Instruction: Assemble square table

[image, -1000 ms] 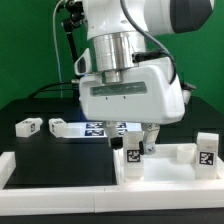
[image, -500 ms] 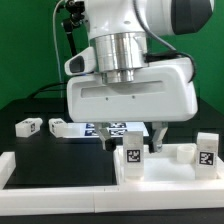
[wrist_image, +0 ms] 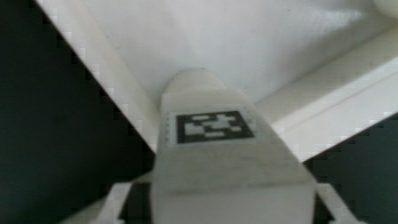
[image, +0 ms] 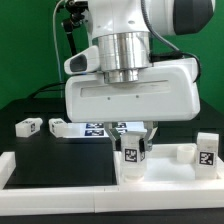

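My gripper [image: 134, 146] is shut on a small white leg [image: 133, 155] with a black-and-white tag. It holds the leg slightly tilted over the left corner of the white square tabletop [image: 172, 167] at the exterior view's right. I cannot tell whether the leg touches the slab. In the wrist view the tagged leg [wrist_image: 217, 135] fills the middle between the two fingers [wrist_image: 114, 202], with the tabletop's rim [wrist_image: 329, 95] behind it. Two more legs [image: 28, 126] [image: 58, 126] lie on the black table at the left. Another leg [image: 206, 152] stands at the right.
The marker board [image: 100, 129] lies flat on the table behind the gripper. A long white border rail [image: 55, 172] runs along the front and up the left side. The arm's big white hand [image: 130, 95] hides the middle of the scene.
The hand is in the same place as a second ago. The held leg has stayed at the same height in the last half second and tilts a little.
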